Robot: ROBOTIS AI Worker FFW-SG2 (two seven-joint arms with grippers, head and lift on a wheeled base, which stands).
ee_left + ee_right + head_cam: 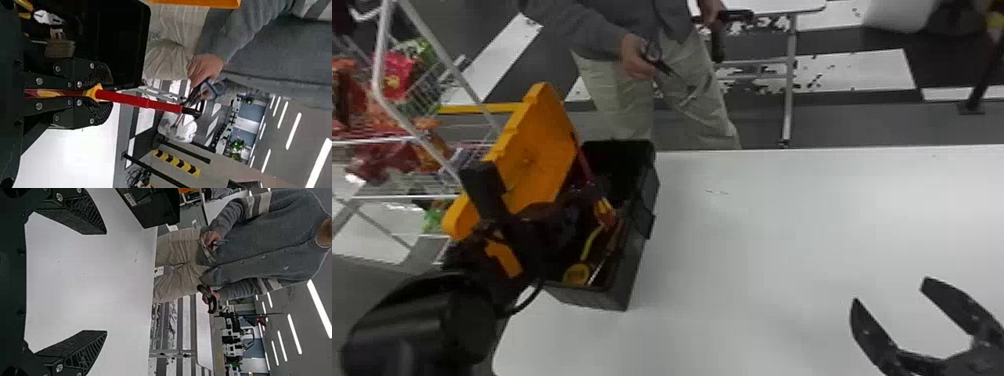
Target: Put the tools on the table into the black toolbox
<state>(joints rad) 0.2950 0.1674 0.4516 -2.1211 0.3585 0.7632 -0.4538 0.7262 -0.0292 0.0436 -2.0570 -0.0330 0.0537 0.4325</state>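
Your left claw (102,94) is clamped on the red screwdriver (133,100) over the black toolbox (643,185), left of centre in the head view — likely so release drops it inside. Your right claw (889,292), lower right, gapes above the bench (757,225) — seemingly leaving room.

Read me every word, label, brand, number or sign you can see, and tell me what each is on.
None can be read.
White label on the toolbox: print too small to read.
Round yellow tool in the toolbox: dark marks, too unclear to read.
White card beyond the table's edge: marks too small to read.
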